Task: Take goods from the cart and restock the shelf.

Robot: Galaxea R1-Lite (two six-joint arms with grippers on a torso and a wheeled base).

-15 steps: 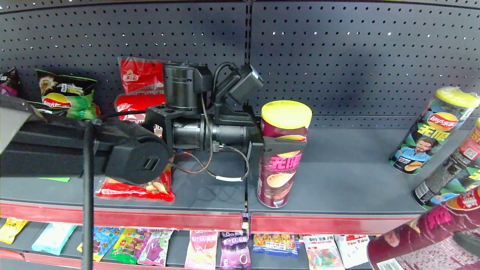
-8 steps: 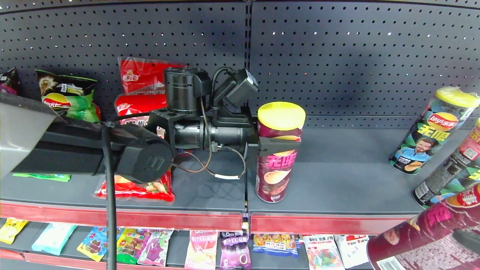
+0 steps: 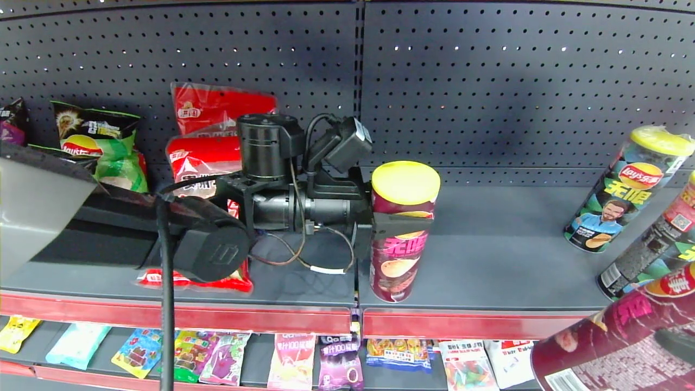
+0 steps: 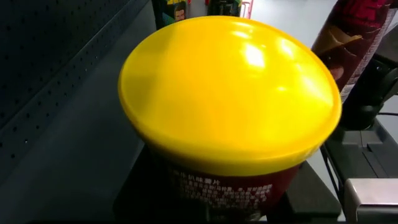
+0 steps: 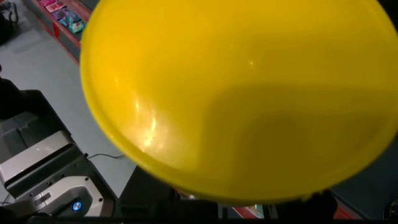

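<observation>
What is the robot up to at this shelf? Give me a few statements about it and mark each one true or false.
1. The left gripper is shut on a maroon can with a yellow lid. True.
2. That can lies on its side. False: it is upright at the shelf.
3. The green-labelled cans are at the shelf's left end. False: they are at its right end.
4. The right gripper holds a second maroon can in front of the shelf. True.
</observation>
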